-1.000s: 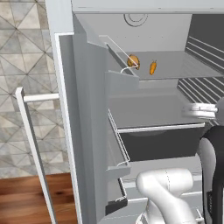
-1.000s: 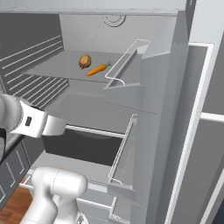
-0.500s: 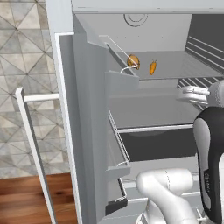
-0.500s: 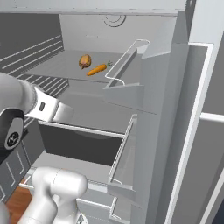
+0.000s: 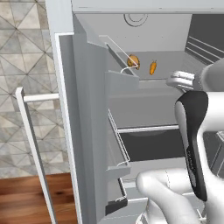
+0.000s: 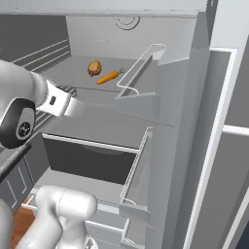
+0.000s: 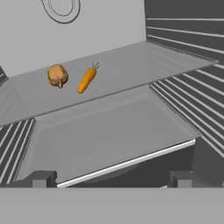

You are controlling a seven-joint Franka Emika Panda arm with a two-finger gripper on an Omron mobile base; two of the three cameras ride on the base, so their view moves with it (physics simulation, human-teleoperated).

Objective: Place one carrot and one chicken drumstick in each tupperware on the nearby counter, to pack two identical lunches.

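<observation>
You are facing an open grey fridge (image 6: pixel 194 97). On its upper shelf (image 7: pixel 131 65) a carrot (image 7: pixel 87 79) and a chicken drumstick (image 7: pixel 57 75) lie side by side, close together but not touching, both nearer the shelf's front edge than the rear wall.

In the hand view the drumstick sits to the left of the carrot, the carrot's green top points away toward the back wall, and the gripper (image 7: pixel 111 178) shows its two finger tips wide apart at the bottom, with nothing between them, level with the lower shelf and well short of the food. The round fitting (image 7: pixel 61 6) on the back wall sits above the drumstick.

The left base view gives you the door side: the inner door bins (image 5: pixel 118 131) and the door handle (image 5: pixel 33 131) out over the tiled wall and wood floor. There the hand (image 5: pixel 181 80) reaches into the fridge just below the upper shelf, to the right of the carrot (image 5: pixel 152 67) and the drumstick (image 5: pixel 133 61).

The right base view shows the forearm crossing from the left edge toward the fridge interior, with the carrot (image 6: pixel 107 77) and drumstick (image 6: pixel 94 68) beyond it, and the dark drawer (image 6: pixel 92 158) beneath the lower shelf.
</observation>
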